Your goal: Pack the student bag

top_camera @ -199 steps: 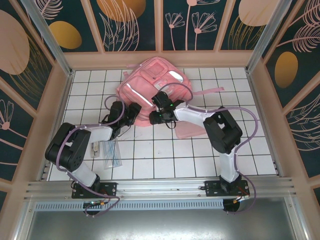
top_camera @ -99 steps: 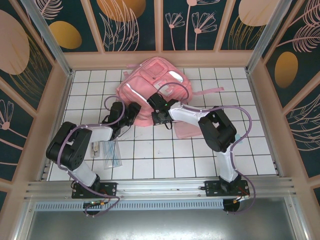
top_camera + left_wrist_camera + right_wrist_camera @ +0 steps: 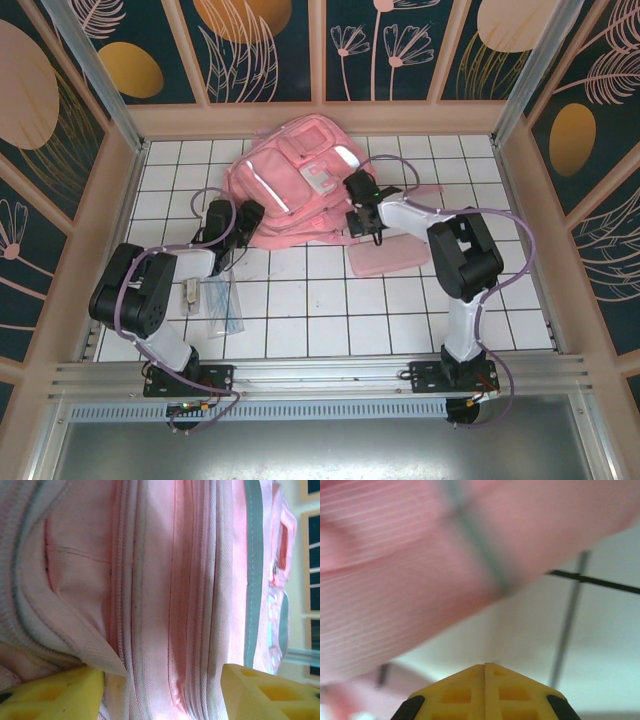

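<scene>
Pink student bag (image 3: pixel 292 185): on white tiles (image 3: pixel 330 300).
Left gripper (image 3: pixel 162 694): jaws apart at its fabric.
Right gripper (image 3: pixel 485 682): jaws together.

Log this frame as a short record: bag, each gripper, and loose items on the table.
bag: student bag lying at the far middle of the table, front pockets facing up
left: left gripper at the bag's left edge, jaws open, pink zippered fabric across the gap
right: right gripper at the bag's right edge, jaws shut, nothing between them
loose items: flat pink pencil case on the tiles near the bag's right corner; clear pouch at near left
bag contents: cannot tell
</scene>
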Available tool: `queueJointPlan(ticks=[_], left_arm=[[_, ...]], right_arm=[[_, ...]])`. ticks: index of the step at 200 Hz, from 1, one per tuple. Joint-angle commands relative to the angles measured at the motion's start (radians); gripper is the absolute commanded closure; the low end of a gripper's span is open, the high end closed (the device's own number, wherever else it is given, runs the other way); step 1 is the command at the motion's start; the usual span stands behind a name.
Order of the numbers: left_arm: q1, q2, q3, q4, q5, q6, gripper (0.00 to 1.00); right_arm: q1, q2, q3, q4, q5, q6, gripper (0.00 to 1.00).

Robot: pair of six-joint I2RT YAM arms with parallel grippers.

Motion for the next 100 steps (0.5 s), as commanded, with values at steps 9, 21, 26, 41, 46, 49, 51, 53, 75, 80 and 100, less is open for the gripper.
queueJointPlan(ticks=[9,21,26,41,46,49,51,53,75,80,100], left_arm=[[0.019,-0.021,0.007,-0.181,-0.049,0.053,0.30],[0.018,-0.040,0.022,-0.192,-0.022,0.064,0.23],[0.018,-0.049,0.030,-0.202,-0.010,0.073,0.21],[0.018,-0.085,0.072,-0.255,0.007,0.127,0.16],[0.017,-0.100,0.086,-0.280,0.006,0.148,0.16],[0.018,-0.109,0.093,-0.290,0.005,0.162,0.15],[0.018,-0.117,0.098,-0.295,0.004,0.172,0.15],[0.018,-0.124,0.102,-0.302,0.004,0.177,0.15],[0.016,-0.195,0.145,-0.388,-0.024,0.250,0.15],[0.015,-0.209,0.149,-0.399,-0.030,0.260,0.15],[0.014,-0.256,0.145,-0.404,-0.027,0.277,0.15]], right_arm=[[-0.014,-0.058,0.003,-0.008,-0.002,-0.045,1.00],[-0.015,-0.083,0.007,0.006,-0.037,-0.034,0.80],[-0.014,-0.093,0.010,0.011,-0.047,-0.026,0.73],[-0.013,-0.117,0.031,0.021,-0.090,0.014,0.58],[-0.014,-0.123,0.038,0.028,-0.110,0.033,0.55],[-0.015,-0.127,0.041,0.035,-0.124,0.046,0.51],[-0.015,-0.128,0.043,0.040,-0.134,0.054,0.49],[-0.015,-0.130,0.044,0.046,-0.144,0.064,0.47],[-0.016,-0.142,0.035,0.154,-0.287,0.178,0.38],[-0.017,-0.138,0.036,0.177,-0.303,0.206,0.37],[-0.019,-0.082,0.075,0.222,-0.340,0.295,0.36]])
